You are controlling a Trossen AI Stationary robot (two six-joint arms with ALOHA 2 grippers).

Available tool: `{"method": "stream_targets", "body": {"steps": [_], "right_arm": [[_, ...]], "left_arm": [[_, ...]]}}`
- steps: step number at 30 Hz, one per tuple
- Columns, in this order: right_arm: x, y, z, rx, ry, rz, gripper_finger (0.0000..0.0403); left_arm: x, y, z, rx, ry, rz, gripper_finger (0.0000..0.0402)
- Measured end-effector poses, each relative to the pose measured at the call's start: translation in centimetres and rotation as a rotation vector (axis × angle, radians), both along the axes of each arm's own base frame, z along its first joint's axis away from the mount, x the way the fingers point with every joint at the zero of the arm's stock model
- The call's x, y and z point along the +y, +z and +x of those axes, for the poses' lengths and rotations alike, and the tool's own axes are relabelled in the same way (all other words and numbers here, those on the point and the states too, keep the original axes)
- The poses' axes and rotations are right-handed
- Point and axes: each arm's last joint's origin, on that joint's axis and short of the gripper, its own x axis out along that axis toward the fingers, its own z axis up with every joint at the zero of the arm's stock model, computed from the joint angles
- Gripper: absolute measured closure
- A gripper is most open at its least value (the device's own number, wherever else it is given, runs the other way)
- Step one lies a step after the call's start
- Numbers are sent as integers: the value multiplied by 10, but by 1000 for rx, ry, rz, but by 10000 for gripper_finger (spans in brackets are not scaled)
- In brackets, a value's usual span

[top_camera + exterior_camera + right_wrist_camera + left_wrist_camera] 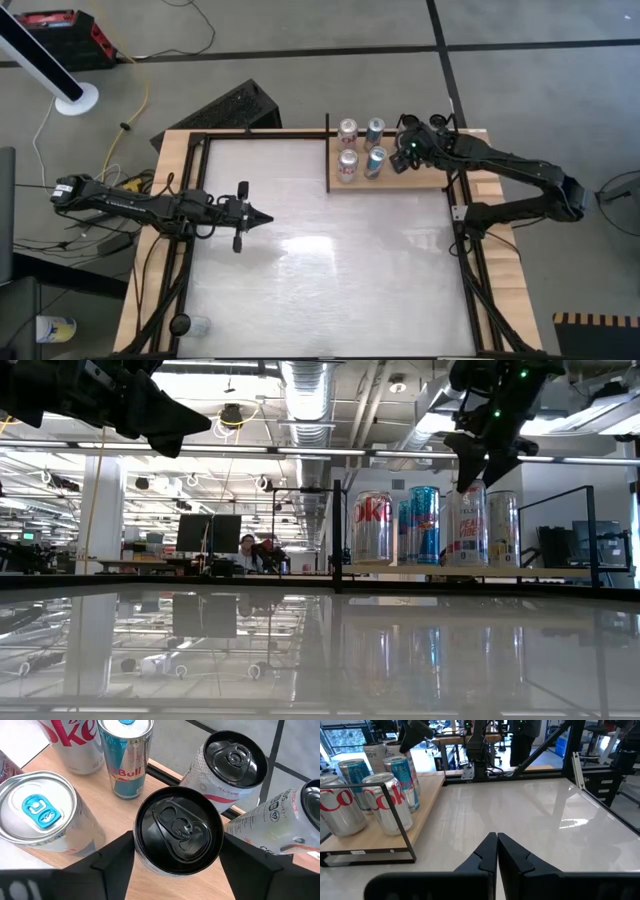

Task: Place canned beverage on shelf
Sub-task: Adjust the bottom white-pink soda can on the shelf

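The shelf [430,180] is a light wooden board with black end rails at the table's far right. Two Coke cans [347,148] and two blue cans [375,146] stand upright on it. My right gripper [178,837] hangs over the shelf's right part and is shut on a white can with a black top [179,831]. Two more black-topped cans [235,762] stand just beyond it. My left gripper [268,217] waits shut and level over the table's left middle, touching nothing. My right gripper has the black-topped can between its two fingers, one finger [112,857] on each opposite side of the can's upper wall [142,862], just under the rim. The fingers come from above, slanting down. In the low view the can [467,525] stands upright on the shelf.
The other cans on the shelf stand close around the held one: a blue-tabbed can [37,815] and a slim blue can [125,760] on one side, the black-topped pair on the other. The white tabletop [320,270] lies bare but for a black-topped can at its near left corner.
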Motion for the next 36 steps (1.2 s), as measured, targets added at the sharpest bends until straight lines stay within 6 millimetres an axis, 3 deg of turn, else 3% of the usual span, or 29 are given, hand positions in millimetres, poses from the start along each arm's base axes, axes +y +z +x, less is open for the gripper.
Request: {"method": "stream_targets", "body": {"steps": [13,22,36], "right_arm": [[2,-1,-4,32,5,32,119],[4,-3,-4,36,32,63,85],[4,-6,-6,50,40,107,83]], "left_arm": [[0,0,0,0,1,-11,401],[0,0,0,0,1,-11,401],[0,0,0,0,1,-14,401]]}}
